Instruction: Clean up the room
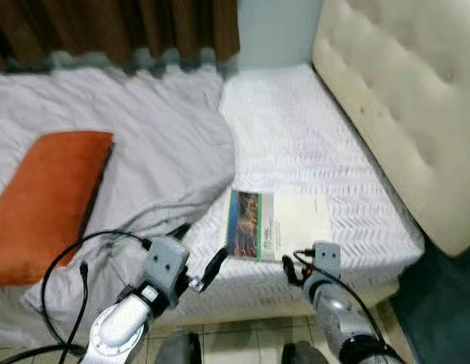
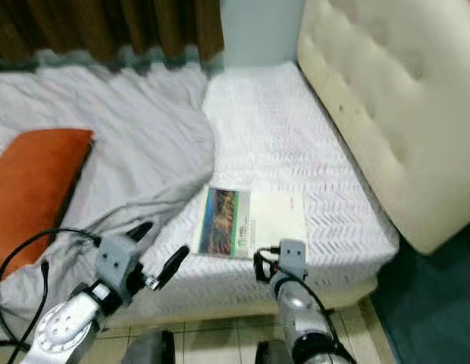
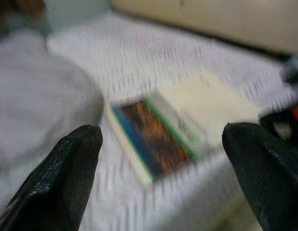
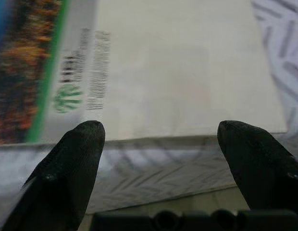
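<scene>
A flat booklet, cream with a dark picture strip and green band along its left side, lies near the front edge of the bed's white patterned mattress. My right gripper is open, its two black fingers spread just short of the booklet's near edge. My left gripper is open too, held in front of the bed at the booklet's left end; one of its fingers points toward the bed.
A rumpled grey sheet covers the bed's left part, with an orange pillow on it. A cream tufted headboard stands on the right, brown curtains behind. Tiled floor lies below the bed edge.
</scene>
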Available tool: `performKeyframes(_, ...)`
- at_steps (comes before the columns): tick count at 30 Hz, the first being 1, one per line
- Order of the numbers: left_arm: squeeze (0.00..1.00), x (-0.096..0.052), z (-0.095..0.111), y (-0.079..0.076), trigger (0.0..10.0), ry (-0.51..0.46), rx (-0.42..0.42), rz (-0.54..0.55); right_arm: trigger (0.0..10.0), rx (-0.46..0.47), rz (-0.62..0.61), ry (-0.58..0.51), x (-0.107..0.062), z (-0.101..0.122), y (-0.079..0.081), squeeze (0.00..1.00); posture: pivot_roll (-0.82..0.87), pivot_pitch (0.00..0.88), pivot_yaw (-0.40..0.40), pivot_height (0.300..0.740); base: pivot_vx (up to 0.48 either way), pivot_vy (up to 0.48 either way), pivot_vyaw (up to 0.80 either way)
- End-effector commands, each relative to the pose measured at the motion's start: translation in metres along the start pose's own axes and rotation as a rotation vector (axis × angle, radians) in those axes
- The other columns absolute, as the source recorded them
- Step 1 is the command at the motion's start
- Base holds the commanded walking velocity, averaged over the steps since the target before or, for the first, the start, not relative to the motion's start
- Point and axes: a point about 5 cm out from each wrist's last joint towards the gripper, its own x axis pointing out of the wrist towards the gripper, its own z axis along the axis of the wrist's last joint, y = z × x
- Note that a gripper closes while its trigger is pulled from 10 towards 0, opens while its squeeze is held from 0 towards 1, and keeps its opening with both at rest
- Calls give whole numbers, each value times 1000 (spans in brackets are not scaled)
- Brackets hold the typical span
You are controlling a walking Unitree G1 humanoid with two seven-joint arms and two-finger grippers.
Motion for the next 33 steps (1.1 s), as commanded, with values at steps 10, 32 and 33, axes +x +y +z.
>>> performKeyframes(10,0,-37,9,-12,10000,89,-56,47,10000,-95,-95,8,6,11,-22,0,202,541,-24,650,0,0,0)
performKeyframes(32,0,-44,4,-44,10000,161,-181,50,10000,-444,-88,-197,14,71,-36,0,126,524,-77,650,0,0,0)
performKeyframes(33,0,-44,3,-45,10000,165,-181,49,10000,-420,-69,-187,14,68,-32,0,126,522,-79,650,0,0,0)
